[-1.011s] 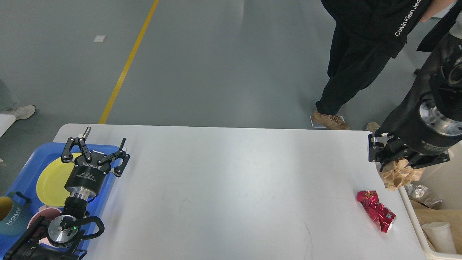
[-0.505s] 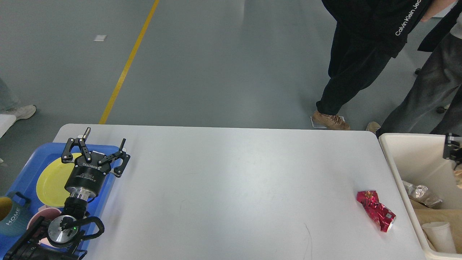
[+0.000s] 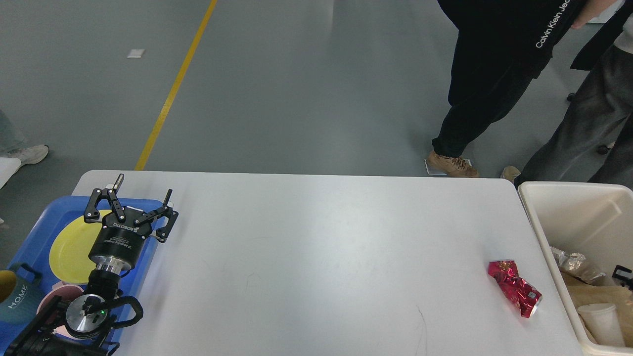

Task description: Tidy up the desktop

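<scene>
The white desktop point(image 3: 316, 257) fills the lower view. A crumpled red foil wrapper lies on it near the right edge, beside the cream bin point(image 3: 540, 228). My left gripper point(image 3: 143, 187) is open and empty, held over the right edge of the blue tray point(image 3: 37, 230) at the desktop's left end. Of my right gripper only a small black bit point(image 3: 624, 273) shows at the right edge, inside the bin, so I cannot tell how its fingers stand.
The tray holds a yellow plate point(image 3: 69, 247), a teal mug point(image 3: 15, 296) and a pink bowl point(image 3: 52, 302). The bin holds a paper cup point(image 3: 601, 324), crumpled foil point(image 3: 576, 263) and brown paper. Two people point(image 3: 487, 74) stand beyond the far right corner.
My right arm, holding crumpled brown paper at the desktop's right edge, swung right over the bin and dropped almost out of view. The left arm and the red wrapper have not moved.
</scene>
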`<act>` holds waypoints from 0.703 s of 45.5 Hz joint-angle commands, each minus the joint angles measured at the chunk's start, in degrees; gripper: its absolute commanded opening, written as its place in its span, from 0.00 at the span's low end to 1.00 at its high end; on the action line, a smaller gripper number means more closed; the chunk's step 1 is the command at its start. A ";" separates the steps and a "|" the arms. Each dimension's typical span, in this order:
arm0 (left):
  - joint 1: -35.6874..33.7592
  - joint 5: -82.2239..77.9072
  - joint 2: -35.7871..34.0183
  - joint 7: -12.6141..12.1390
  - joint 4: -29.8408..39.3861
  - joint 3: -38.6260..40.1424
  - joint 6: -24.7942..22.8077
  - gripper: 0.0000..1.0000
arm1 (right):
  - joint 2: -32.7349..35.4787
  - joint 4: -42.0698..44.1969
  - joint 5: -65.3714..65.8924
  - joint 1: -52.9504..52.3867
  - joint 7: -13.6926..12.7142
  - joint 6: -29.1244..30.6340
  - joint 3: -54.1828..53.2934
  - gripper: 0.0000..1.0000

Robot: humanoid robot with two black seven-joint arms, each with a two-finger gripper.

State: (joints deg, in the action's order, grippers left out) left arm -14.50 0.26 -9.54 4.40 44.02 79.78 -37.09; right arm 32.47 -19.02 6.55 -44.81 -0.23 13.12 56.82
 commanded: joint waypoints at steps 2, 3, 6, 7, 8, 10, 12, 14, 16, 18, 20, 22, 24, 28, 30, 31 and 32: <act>0.00 0.00 -0.04 -0.01 0.01 -0.06 0.00 0.97 | -6.01 6.54 -0.22 9.12 0.05 -5.47 -1.71 0.00; 0.00 0.00 -0.04 -0.01 0.01 0.02 0.00 0.97 | -6.62 6.98 -0.48 10.09 0.05 -6.08 -1.89 0.00; 0.00 0.00 -0.04 -0.01 -0.08 -0.06 0.00 0.97 | -7.95 7.86 -0.66 11.94 -0.03 -8.28 -2.86 0.00; 0.00 0.00 -0.04 -0.01 0.01 -0.06 0.00 0.97 | -8.12 7.86 -0.66 12.47 -0.03 -8.89 -3.21 0.00; 0.00 0.00 -0.04 -0.01 0.01 0.02 0.00 0.97 | -8.30 8.04 -0.75 12.82 -0.03 -9.33 -3.56 0.00; 0.00 0.00 -0.04 -0.01 0.01 -0.06 0.00 0.97 | -8.48 8.13 -0.84 13.09 -0.03 -9.86 -4.17 0.00; 0.00 0.00 -0.04 -0.01 -0.08 -0.06 0.00 0.97 | -8.48 8.13 -0.84 13.09 -0.03 -9.87 -4.53 0.00; 0.00 0.00 -0.04 -0.01 -0.08 -0.06 0.00 0.97 | -8.56 8.21 -0.75 13.17 -0.03 -9.87 -4.62 0.00; 0.00 0.00 -0.04 -0.01 0.01 0.02 0.00 0.97 | -8.74 8.21 -0.75 13.17 -0.03 -9.95 -4.62 0.00; 0.00 0.00 -0.04 -0.01 0.01 0.02 0.00 0.97 | -8.91 8.21 -0.75 13.17 -0.03 -9.95 -4.53 0.00; 0.00 0.00 -0.04 -0.01 -0.08 0.02 0.00 0.97 | -8.83 8.21 -0.75 13.17 -0.03 -9.95 -4.53 0.00; 0.00 0.00 -0.04 -0.01 0.01 0.02 0.00 0.97 | -8.83 8.21 -0.75 13.26 -0.03 -9.95 -4.53 0.00; 0.00 0.00 -0.04 -0.01 0.01 -0.06 0.00 0.97 | -8.74 8.21 -0.75 13.35 -0.03 -9.95 -4.62 0.00; 0.00 0.00 -0.04 -0.01 -0.08 -0.06 0.00 0.97 | -8.57 8.48 -0.84 13.44 0.05 -11.09 -4.97 0.58; 0.00 0.00 -0.04 -0.01 0.01 0.02 0.00 0.97 | -8.65 8.83 -0.84 13.44 0.05 -12.50 -5.41 0.79; 0.00 0.00 -0.04 -0.01 0.01 0.02 0.00 0.97 | -8.83 8.83 -0.84 13.44 0.05 -13.89 -5.67 0.83; 0.00 0.00 -0.04 -0.01 0.01 0.02 0.00 0.97 | -8.74 8.83 -0.84 13.44 0.05 -14.60 -5.67 0.88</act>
State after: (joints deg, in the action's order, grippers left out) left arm -14.50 0.26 -9.58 4.35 43.99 79.76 -37.09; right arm 23.82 -10.41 5.77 -31.39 -0.25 1.58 51.71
